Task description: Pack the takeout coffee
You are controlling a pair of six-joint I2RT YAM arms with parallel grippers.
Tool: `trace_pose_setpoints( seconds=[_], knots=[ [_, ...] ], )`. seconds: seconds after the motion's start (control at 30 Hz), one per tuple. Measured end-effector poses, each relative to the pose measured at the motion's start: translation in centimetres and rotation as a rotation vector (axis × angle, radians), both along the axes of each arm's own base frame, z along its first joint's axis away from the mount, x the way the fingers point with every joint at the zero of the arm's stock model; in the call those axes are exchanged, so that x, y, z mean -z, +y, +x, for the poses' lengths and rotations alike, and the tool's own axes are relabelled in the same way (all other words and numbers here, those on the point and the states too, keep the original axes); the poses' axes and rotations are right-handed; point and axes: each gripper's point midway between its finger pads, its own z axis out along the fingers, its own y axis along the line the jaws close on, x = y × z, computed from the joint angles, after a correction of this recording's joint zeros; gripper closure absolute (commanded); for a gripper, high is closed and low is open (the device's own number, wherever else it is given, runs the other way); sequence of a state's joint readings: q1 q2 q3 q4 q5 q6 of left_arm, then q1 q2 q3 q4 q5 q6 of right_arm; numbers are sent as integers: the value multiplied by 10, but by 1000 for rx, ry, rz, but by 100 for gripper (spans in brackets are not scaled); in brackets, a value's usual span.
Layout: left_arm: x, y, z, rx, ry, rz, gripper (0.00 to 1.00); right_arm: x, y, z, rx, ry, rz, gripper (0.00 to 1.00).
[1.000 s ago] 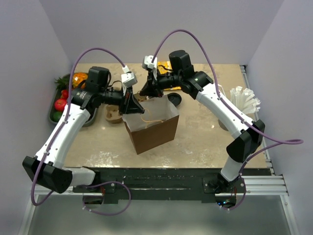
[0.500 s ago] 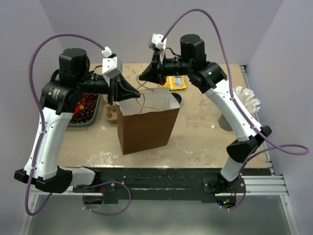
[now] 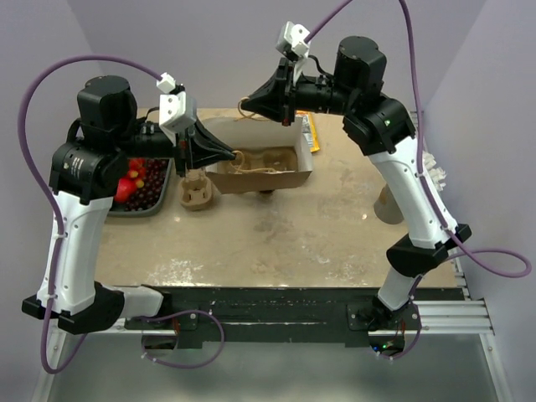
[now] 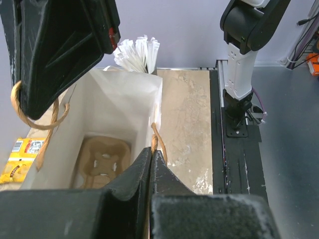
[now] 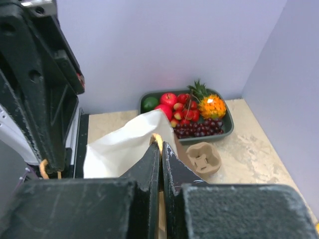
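Brown paper bag with white lining (image 3: 261, 181) hangs between both arms, mouth up, and appears raised off the beige table (image 3: 318, 234) (a dark object shows under it). Left gripper (image 3: 233, 156) is pinched tight on the near tan twine handle (image 4: 160, 147), jaws pressed together with only the cord between. Right gripper (image 3: 248, 104) is likewise clamped narrow on the far tan twine handle (image 4: 17, 107), its loop drooping below the fingers. A pulp-cardboard cup carrier (image 4: 102, 157) lies flat on the bag's floor. A second cardboard cup carrier (image 3: 195, 194) sits on the table beside the dark green fruit tray (image 5: 228, 128). White paper-wrapped straws (image 4: 137, 52) stand to the right of the bag. A yellow packet (image 3: 311, 131) lies behind the bag.
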State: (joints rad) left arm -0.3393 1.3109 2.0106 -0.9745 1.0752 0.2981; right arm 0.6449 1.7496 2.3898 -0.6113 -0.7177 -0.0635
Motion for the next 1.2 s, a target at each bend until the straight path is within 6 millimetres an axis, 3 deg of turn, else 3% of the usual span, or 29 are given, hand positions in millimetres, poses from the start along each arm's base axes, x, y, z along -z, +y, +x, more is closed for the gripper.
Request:
trace_pose_setpoints(
  seconds=[0.3, 0.37, 0.43, 0.5, 0.57, 0.6, 0.7, 0.73, 0.8, 0.97, 1.13, 1.2],
  knots=[
    [2, -1, 1, 3, 7, 0, 100, 45, 8, 15, 20, 100, -73, 100],
    [7, -2, 4, 3, 19, 5, 83, 54, 9, 16, 20, 121, -90, 92],
    [12, -2, 6, 4, 24, 12, 66, 63, 9, 16, 21, 137, -105, 72],
    [28, -1, 6, 8, 35, 37, 64, 78, 8, 16, 20, 163, -133, 72],
    [50, 2, 3, 9, 67, 72, 66, 94, 6, 12, 19, 199, -160, 83],
    [63, 4, -2, 12, 87, 93, 65, 102, 5, 10, 19, 213, -171, 81],
    [96, 12, -18, 14, 143, 139, 52, 121, -2, 1, 18, 261, -203, 63],
    [102, 14, -23, 14, 154, 146, 40, 124, -3, -1, 16, 270, -206, 59],
    [108, 18, -31, 15, 158, 155, 34, 124, -4, -3, 12, 275, -204, 52],
    [101, 19, -33, 8, 131, 153, 27, 119, -3, -4, 12, 268, -189, 47],
    [68, 17, -16, -34, 51, 127, 24, 123, -6, -4, 11, 254, -202, 45],
    [65, 20, -10, -73, 28, 138, 23, 129, -10, -8, 16, 253, -218, 45]
  ],
)
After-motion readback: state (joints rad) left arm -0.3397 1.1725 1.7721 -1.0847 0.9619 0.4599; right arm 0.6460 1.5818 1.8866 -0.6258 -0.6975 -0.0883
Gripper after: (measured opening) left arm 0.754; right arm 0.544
